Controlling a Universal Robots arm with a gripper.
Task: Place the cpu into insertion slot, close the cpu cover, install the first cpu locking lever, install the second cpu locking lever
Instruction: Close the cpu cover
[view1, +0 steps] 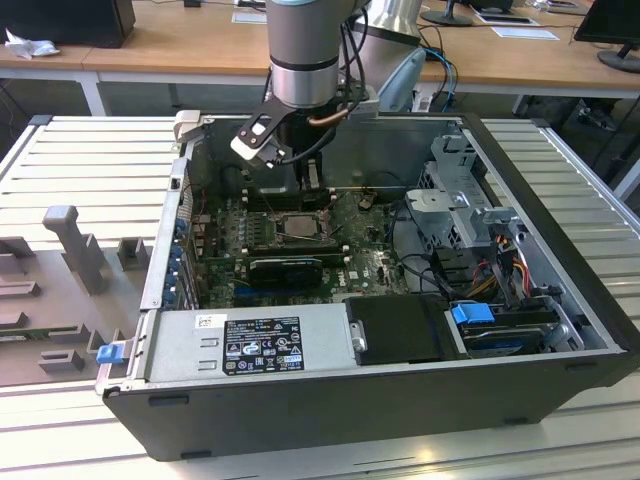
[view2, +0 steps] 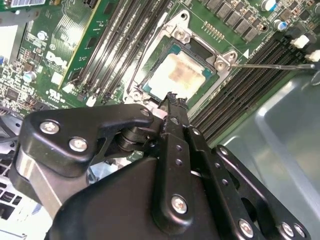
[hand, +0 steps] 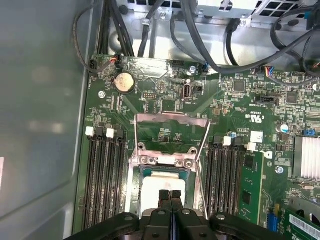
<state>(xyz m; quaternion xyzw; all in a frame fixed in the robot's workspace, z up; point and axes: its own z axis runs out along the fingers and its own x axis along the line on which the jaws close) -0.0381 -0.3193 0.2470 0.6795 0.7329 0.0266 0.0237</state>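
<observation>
1. Pressed together and holding nothing that I can see, the gripper (hand: 170, 194) hangs low inside the open computer case (view1: 330, 400). In both wrist views its tips sit right over the near edge of the socket.
2. From where I stand, the cpu (view2: 180, 75) is in place. Its pale metal top lies flat and square inside the insertion slot (view2: 152, 55), with the silvery rim around it and green motherboard (hand: 165, 100) beyond.
3. I would count the first step as done, since the chip looks seated rather than tilted, though the gripper's tips hide its nearest edge.
4. In the first wrist view the cpu cover (hand: 170, 118) is swung back off the socket. It is open on the far side of its hinge, and bare board shows through its square window, so it is not closed.
5. In the second wrist view a thin metal rod (view2: 270, 65) sticks out free across the memory slots (view2: 250, 95). I take it for one of the locking levers, unlatched.
6. By my reckoning the job is about a quarter done. The cover and both levers are left.
</observation>
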